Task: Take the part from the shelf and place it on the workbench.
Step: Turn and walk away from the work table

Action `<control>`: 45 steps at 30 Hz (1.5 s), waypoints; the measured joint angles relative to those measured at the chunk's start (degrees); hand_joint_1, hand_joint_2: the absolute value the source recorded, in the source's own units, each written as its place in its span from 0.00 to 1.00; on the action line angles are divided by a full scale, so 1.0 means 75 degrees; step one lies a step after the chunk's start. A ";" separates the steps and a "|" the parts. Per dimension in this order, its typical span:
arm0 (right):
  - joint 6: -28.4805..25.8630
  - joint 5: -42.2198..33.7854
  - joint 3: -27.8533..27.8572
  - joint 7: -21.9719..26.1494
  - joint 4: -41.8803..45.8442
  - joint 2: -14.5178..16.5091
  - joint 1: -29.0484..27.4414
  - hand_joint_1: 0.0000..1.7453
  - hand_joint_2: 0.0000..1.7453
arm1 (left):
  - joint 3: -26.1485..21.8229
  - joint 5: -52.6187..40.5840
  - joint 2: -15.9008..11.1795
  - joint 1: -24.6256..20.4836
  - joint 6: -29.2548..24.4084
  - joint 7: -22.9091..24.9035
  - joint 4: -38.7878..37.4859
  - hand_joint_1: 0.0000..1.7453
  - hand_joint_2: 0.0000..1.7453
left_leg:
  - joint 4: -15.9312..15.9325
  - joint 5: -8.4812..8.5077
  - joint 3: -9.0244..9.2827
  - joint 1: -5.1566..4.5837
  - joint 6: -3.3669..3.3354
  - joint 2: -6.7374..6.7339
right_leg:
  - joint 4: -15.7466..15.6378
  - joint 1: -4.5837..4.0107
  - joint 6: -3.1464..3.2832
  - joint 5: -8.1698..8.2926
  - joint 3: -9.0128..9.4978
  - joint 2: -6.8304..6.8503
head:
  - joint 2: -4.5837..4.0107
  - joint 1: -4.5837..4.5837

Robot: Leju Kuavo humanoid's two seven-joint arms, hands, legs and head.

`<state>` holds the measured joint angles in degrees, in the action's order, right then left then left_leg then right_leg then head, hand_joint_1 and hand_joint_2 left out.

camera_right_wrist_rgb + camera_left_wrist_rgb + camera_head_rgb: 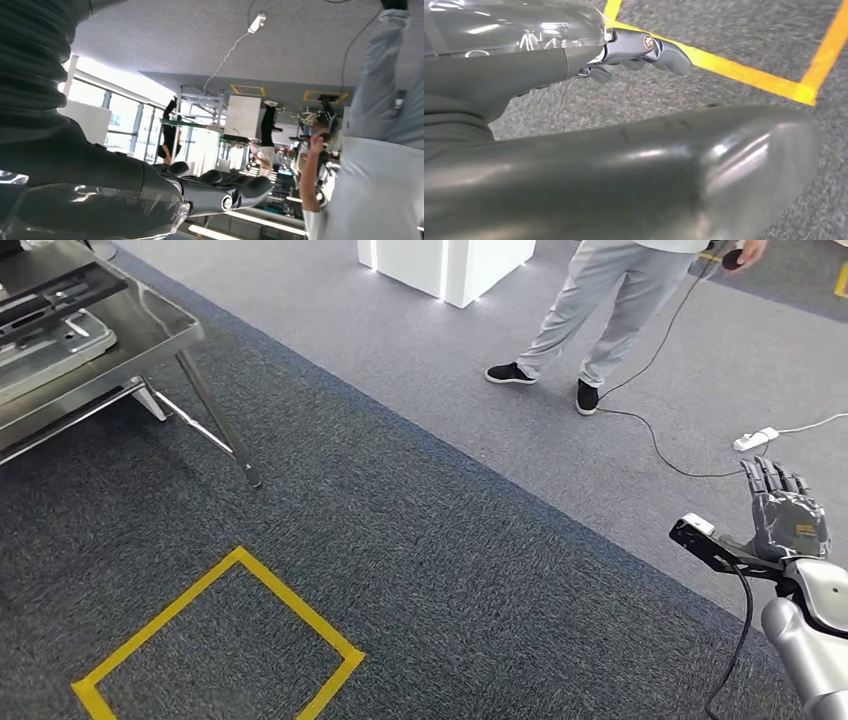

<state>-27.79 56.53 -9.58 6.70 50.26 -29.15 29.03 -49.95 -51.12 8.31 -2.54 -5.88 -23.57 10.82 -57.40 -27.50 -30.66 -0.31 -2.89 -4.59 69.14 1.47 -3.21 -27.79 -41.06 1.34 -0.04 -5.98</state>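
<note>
A steel table (150,325) stands at the far left of the head view, with flat grey metal parts (45,345) lying on it. My right hand (790,515) is raised at the right edge, well away from the table, with its fingers straight and apart and nothing in them. The right wrist view has the same hand (220,192) stretched out with nothing in it. In the left wrist view my left hand (639,50) hangs low over the carpet, its fingers loosely extended and holding nothing.
A yellow tape square (240,570) marks the dark carpet in front of me and also appears as a yellow tape corner (744,75). A person (600,310) stands at the far right beside a white pedestal (445,265). A cable (660,445) and a power strip (755,439) lie on the floor.
</note>
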 joint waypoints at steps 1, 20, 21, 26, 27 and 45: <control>-0.0023 0.0042 -0.0007 0.0001 -0.0016 0.0024 0.0018 0.00 1.00 | -0.0004 -0.0006 0.0007 -0.0006 -0.0004 -0.0007 0.0000 0.00 0.00 | -0.0019 -0.0048 0.0024 -0.0026 0.0056 -0.0179 | -0.0573 -0.0028 0.0064 0.0211 0.0314 0.0138 | 0.0000 -0.0001; -0.0136 0.0004 0.0063 -0.0152 0.0299 0.0012 -0.0672 0.00 1.00 | -0.0034 -0.0199 0.0022 0.0017 0.0004 0.0031 0.0000 0.00 0.00 | -0.0109 0.0015 -0.0033 0.0085 0.0009 0.0868 | -0.1200 0.0028 0.0041 0.0495 0.0435 -0.0933 | 0.0000 -0.0002; -0.0136 0.0009 0.0080 -0.0170 0.0339 -0.0008 -0.0709 0.00 1.00 | -0.0034 -0.0211 0.0023 0.0016 0.0007 0.0033 0.0000 0.00 0.00 | -0.0065 0.0051 -0.0032 0.0082 -0.0037 0.0753 | -0.0857 0.0011 0.0037 0.0286 0.0272 -0.0654 | 0.0000 0.0001; -0.0135 0.0038 0.0095 -0.0205 0.0445 -0.0014 -0.0924 0.00 1.00 | -0.0034 -0.0228 0.0023 0.0032 0.0018 0.0039 0.0000 0.00 0.00 | -0.0068 0.0046 -0.0076 -0.0004 -0.0077 0.0198 | 0.0509 -0.0003 -0.0002 -0.0238 -0.0265 -0.0182 | 0.0000 0.0002; -0.0134 0.0044 0.0108 -0.0212 0.0467 -0.0014 -0.0948 0.00 1.00 | -0.0034 -0.0232 0.0023 0.0027 0.0019 0.0039 0.0000 0.00 0.00 | -0.0077 0.0032 -0.0074 -0.0010 -0.0067 0.0086 | 0.0053 -0.0010 0.0009 -0.0020 0.0014 -0.0112 | 0.0000 0.0003; -0.0016 0.0340 0.0506 -0.0419 0.1101 0.0040 -0.1403 0.00 1.00 | -0.0033 -0.0380 0.0021 0.0009 0.0027 0.0065 0.0000 0.00 0.00 | -0.0429 -0.0080 -0.0163 0.0045 0.0180 0.1161 | -0.1441 -0.0076 0.0358 0.0526 0.0770 -0.1030 | 0.0000 0.0001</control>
<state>-27.91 59.08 -5.79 3.56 58.52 -28.85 18.50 -50.20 -53.97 8.46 -2.48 -5.68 -23.08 10.82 -60.62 -28.10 -31.89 0.03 -1.53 4.12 58.33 0.90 -0.52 -23.84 -35.28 -6.38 -0.04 -5.97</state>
